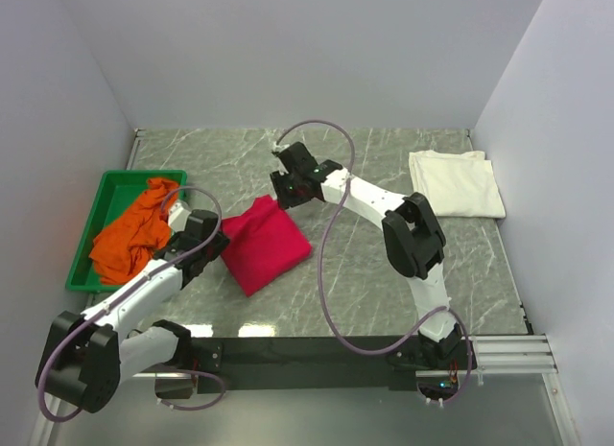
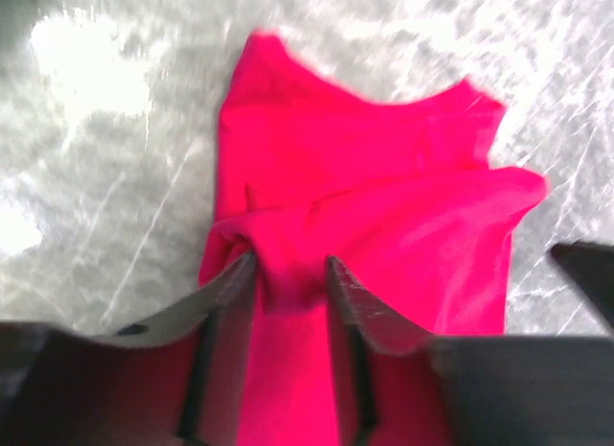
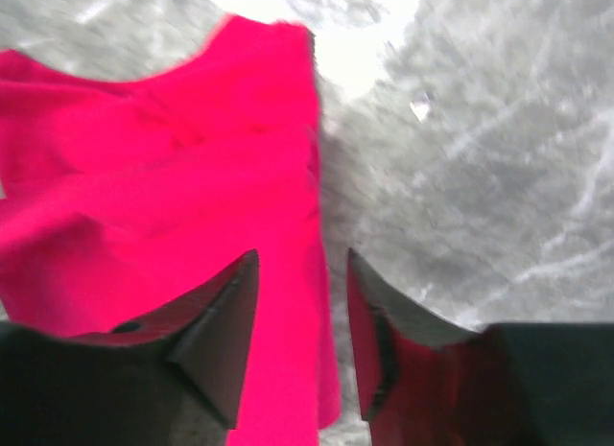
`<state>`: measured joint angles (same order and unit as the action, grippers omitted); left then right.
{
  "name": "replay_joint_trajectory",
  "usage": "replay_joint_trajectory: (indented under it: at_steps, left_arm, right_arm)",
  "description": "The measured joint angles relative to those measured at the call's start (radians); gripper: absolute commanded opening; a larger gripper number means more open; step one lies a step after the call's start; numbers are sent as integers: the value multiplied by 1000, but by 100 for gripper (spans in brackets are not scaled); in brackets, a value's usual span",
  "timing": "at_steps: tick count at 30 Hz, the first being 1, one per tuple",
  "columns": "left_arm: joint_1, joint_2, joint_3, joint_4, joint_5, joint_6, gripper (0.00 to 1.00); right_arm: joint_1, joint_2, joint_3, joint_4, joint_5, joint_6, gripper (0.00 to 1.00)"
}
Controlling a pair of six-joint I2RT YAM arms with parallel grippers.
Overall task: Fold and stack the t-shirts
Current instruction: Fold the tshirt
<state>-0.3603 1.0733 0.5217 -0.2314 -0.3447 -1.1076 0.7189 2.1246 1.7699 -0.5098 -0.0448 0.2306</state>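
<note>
The crimson t-shirt (image 1: 264, 243) lies folded into a rough square in the middle of the marble table. My left gripper (image 1: 219, 246) is at its near-left edge. In the left wrist view its jaws (image 2: 291, 259) stand apart with a raised bunch of the crimson t-shirt (image 2: 365, 177) between them. My right gripper (image 1: 286, 195) is at the shirt's far corner. Its jaws (image 3: 302, 254) are open over the cloth's right edge (image 3: 288, 302) and hold nothing. The cream-white t-shirt (image 1: 457, 182) lies folded at the back right. The orange t-shirt (image 1: 134, 230) is crumpled in the green bin.
The green bin (image 1: 86, 233) stands at the table's left side, close to my left arm. White walls close in the table (image 1: 384, 158) on the left, back and right. A purple cable loops from the right arm over the table's middle.
</note>
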Motion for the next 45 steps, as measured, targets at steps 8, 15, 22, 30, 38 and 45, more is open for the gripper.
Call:
replay_joint_trajectory:
  at_steps: [8, 15, 22, 30, 38, 45]
  left_arm:
    - [9, -91, 74, -19, 7, 89, 80]
    - [10, -117, 75, -21, 129, 167, 46]
    - [22, 148, 120, 17, 171, 224, 29]
    - [115, 519, 302, 123, 241, 252, 18]
    - [151, 659, 392, 196, 330, 251, 25]
    - [154, 522, 385, 158, 344, 278, 61]
  right_arm:
    - [-6, -172, -153, 28, -28, 23, 52]
    - [-9, -330, -294, 158, -241, 43, 43]
    - [-11, -242, -443, 276, -485, 124, 41]
    - [-54, -139, -569, 411, -653, 251, 40]
    - [-132, -123, -674, 531, -772, 371, 40]
    - [-137, -149, -651, 511, -789, 374, 40]
